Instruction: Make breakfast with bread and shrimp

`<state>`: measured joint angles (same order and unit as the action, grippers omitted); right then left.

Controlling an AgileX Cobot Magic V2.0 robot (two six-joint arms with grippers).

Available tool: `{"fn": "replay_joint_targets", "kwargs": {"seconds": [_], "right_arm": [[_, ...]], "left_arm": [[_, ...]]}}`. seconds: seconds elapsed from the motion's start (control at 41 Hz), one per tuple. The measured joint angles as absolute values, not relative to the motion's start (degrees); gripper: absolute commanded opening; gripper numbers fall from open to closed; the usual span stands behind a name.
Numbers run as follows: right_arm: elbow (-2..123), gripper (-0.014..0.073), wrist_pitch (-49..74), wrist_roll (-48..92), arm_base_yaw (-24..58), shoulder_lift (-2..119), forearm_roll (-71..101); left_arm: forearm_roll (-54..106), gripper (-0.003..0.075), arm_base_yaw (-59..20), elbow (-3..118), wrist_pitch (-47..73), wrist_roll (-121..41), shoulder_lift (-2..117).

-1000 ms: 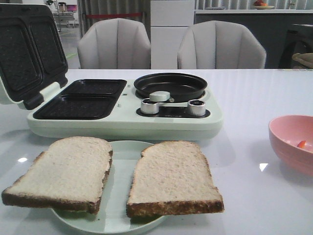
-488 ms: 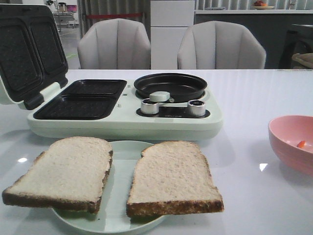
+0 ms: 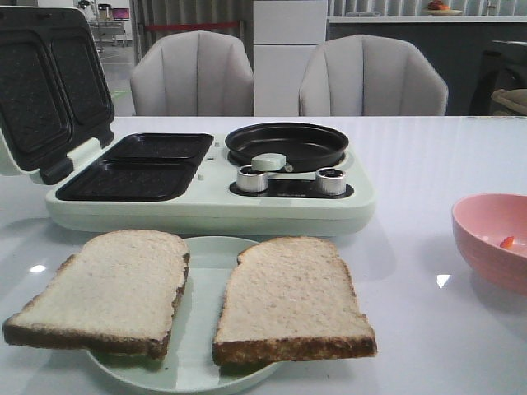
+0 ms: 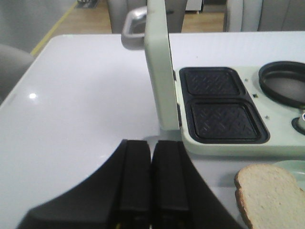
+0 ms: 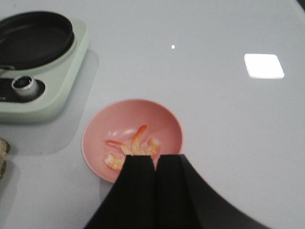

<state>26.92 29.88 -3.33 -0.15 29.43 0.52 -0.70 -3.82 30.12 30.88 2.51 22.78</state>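
Here, reading from the left side of the desk [image 3: 428, 156] across to the right:

Left gripper [image 4: 151, 162]: seen only from its own wrist camera, its dark fingers [image 4: 135, 176] pressed together with nothing between them, above bare desk near the left end of the appliance.

Appliance [image 3: 206, 206]: pale green, toward the far side of the desk. Its lid [image 3: 49, 86] stands raised at the left end, showing dark patterned plates inside.

Sandwich wells [image 3: 148, 164]: two dark rectangular wells, one nearer and one farther, both with nothing in them.

Round pan [image 3: 286, 144]: black, set in the right half of the appliance, nothing in it.

Knobs [image 3: 292, 179]: two silver ones, on the near side of the pan.

Plate [image 3: 206, 255]: pale green, on the near side of the appliance, partly covered.

Bread [image 3: 198, 296]: two slices lying flat side by side on the plate, dark crusts toward the near edge, the left slice overhanging the rim.

Pink bowl [image 3: 486, 239]: at the right edge of the desk, well apart from the plate.

Shrimp [image 5: 136, 150]: a few curled orange-pink pieces inside the pink bowl.

Right gripper [image 5: 155, 171]: hovers above the near rim of the pink bowl, fingers [image 5: 138, 181] closed against each other, gripping nothing.

Chairs [image 3: 288, 74]: two pale ones beyond the far edge of the desk.
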Motion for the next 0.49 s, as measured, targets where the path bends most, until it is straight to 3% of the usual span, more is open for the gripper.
{"fn": "replay_joint_targets", "kwargs": {"seconds": [0.073, 0.146, 0.341, 0.488], "right_arm": [[26.52, 0.0021, 29.97, -3.33, -0.15, 31.06, 0.52], [26.52, 0.0111, 29.97, -3.33, -0.15, 32.27, 0.52], [26.52, 0.0477, 29.74, -3.33, -0.15, 33.15, 0.52], [26.52, 0.0521, 29.09, -3.33, -0.15, 33.15, 0.52]], "left_arm": [[0.0, 0.0108, -3.82, 29.24, 30.88, 2.51, 23.78], [0.0, 0.0165, -3.82, 28.84, 31.27, 2.51, 24.82], [0.0, 0.0494, -3.82, 28.73, 32.1, 1.37, 27.33], [0.0, 0.0519, -5.36, 28.64, 32.47, -1.4, 29.8]]}}
